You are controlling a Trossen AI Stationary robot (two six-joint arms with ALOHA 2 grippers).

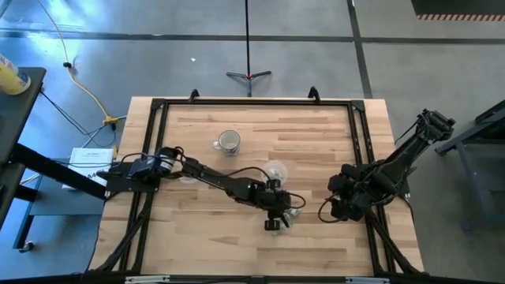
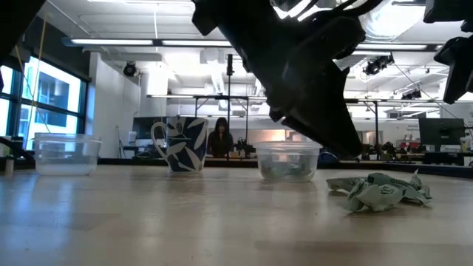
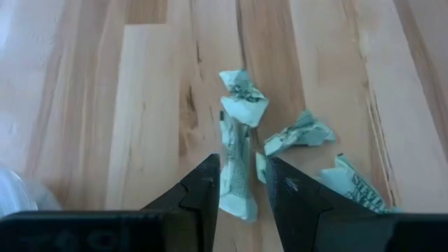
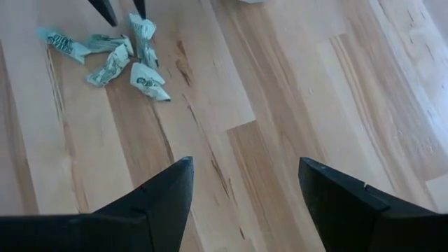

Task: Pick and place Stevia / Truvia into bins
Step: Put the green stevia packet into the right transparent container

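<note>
Several crumpled pale green-and-white Stevia packets (image 3: pixel 301 134) lie in a small heap (image 1: pixel 290 214) on the wooden table, right of centre near the front (image 2: pixel 380 192). My left gripper (image 3: pixel 241 164) hangs open just above the heap. Its fingers stand on either side of one long crumpled packet (image 3: pixel 236 150) that lies on the wood. One clear cup (image 1: pixel 274 170) stands just beyond the heap, with something greenish inside it (image 2: pixel 287 168). The second clear cup (image 2: pixel 65 155) stands farther left. My right gripper (image 4: pixel 245 168) is wide open over bare wood to the right of the heap (image 4: pixel 112 52).
A dark blue and white patterned mug (image 1: pixel 227 142) with a side handle stands toward the far side, between the two cups (image 2: pixel 183 144). A black frame (image 1: pixel 357 142) runs around the tabletop. Bare wood lies between the heap and my right arm. A person shows in the room behind.
</note>
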